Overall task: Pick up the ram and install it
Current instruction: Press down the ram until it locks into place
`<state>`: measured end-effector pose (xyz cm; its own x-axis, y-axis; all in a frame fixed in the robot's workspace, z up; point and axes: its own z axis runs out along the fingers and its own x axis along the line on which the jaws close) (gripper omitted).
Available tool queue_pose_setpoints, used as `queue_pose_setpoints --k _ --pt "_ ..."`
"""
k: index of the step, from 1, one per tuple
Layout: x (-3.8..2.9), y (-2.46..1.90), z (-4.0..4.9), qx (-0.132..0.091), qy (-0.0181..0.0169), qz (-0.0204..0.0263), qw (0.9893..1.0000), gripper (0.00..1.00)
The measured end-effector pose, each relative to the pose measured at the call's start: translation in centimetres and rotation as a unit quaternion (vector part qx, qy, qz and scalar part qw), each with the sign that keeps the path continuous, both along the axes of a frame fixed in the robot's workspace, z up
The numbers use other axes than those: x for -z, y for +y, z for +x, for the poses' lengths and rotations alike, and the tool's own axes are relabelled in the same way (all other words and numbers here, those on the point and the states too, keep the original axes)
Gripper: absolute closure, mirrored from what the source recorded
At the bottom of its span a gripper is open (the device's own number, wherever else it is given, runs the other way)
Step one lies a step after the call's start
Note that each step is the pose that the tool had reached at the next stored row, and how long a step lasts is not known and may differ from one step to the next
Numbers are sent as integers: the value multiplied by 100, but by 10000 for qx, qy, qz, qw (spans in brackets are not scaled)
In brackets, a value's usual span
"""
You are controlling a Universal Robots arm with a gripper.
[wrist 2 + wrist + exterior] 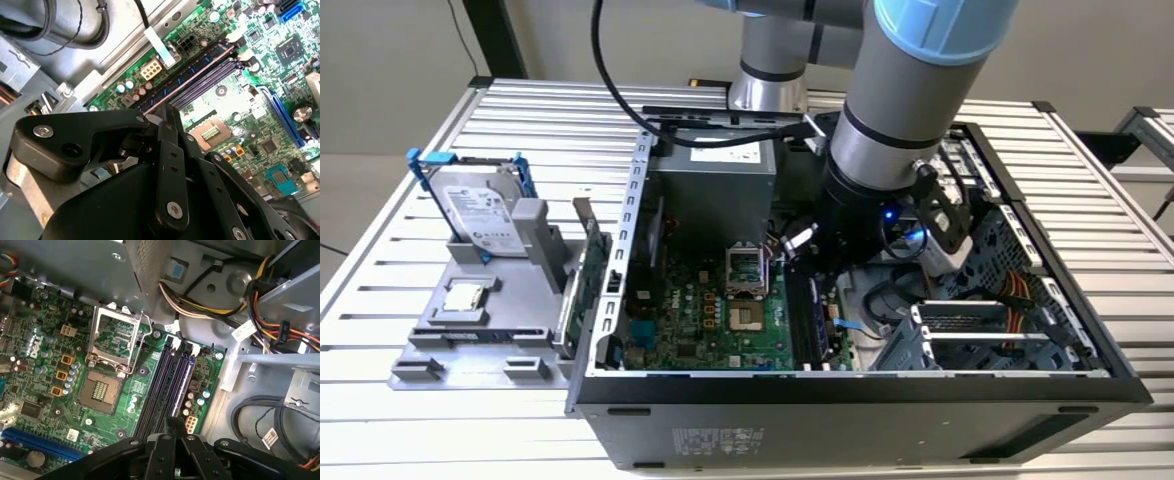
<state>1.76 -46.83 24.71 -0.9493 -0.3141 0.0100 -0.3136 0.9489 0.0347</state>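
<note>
In the exterior view, the claw (819,272) is seen at the frame's centre, lowered into the open computer case (854,385) on the tabletop (454,440). The ram (819,320) stands in a slot just below it. A labelled hard drive (480,210) is propped at the left; its print is too small to read.

In the second wrist view, the claw (170,112) is drawn narrow, its tips meeting the ram (195,70) at one end.

In the first wrist view, the narrow claw (172,422) sits over the slots, where the ram (186,375) is seated. Whether it is pinched cannot be told.

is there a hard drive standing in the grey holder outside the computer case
Yes, in the exterior view a hard drive stands upright in the grey holder, left of the case.
</note>
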Motion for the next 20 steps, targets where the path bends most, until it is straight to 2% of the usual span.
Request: queue_pose_setpoints --k 4,10,15,20 --pt "1 4 0 -213 0 41 9998 100" --pt "0 9 0 -509 1 65 9987 100" --pt "0 12 0 -722 1 87 9974 100" --pt "0 15 0 -940 2 104 9955 100"
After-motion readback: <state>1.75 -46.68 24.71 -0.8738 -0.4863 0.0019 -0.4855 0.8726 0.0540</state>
